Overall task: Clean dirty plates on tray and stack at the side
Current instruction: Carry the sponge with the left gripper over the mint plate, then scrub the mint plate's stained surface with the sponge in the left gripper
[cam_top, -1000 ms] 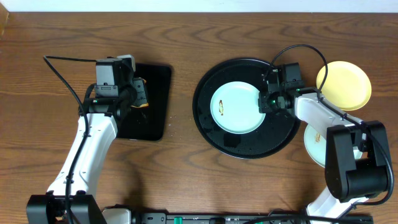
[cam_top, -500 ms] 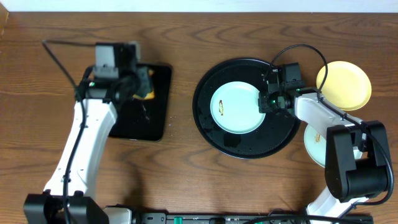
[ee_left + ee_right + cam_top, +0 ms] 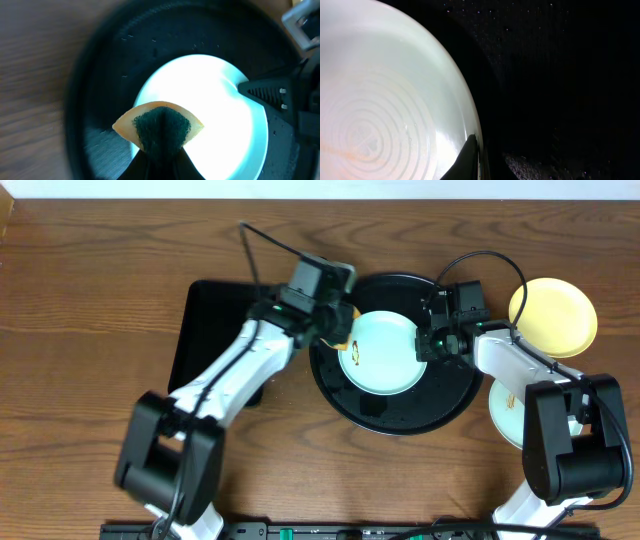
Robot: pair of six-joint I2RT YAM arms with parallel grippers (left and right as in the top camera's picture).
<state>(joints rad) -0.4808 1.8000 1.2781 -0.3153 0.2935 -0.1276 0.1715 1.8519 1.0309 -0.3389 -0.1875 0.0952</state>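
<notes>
Wooden counter (image 3: 80, 300) carries everything.
- Round tray (image 3: 440, 395): glossy black with a raised rim, biggest item, used as the reference here.
- Rectangular tray (image 3: 205, 320): black, smaller, on the counter left of the round tray. Near it but not touching. The left arm crosses over it.
- Mint plate (image 3: 385, 360): lies flat inside the round tray, a bit left of centre. The tray floor shows all around it. A small brownish smear (image 3: 355, 358) sits on its left part.
- Yellow plate (image 3: 555, 315): on the counter off the round tray's right-back side, just beside the rim.
- Second mint plate (image 3: 503, 415): on the counter off the round tray's right-front side, mostly hidden under the right arm.
- Sponge (image 3: 160, 127): yellow-orange with a dark green scouring face. It is folded into a wedge over the left edge of the mint plate, inside the round tray. Contact with the plate can't be confirmed.
- Left fingers (image 3: 157, 162): clamped on the sponge from below in the wrist view, above the round tray's left half.
- Right fingers (image 3: 472, 160): pinched onto the mint plate's right rim, low over the tray's right half. One finger rests on top of the rim, the other is dark against the tray.
</notes>
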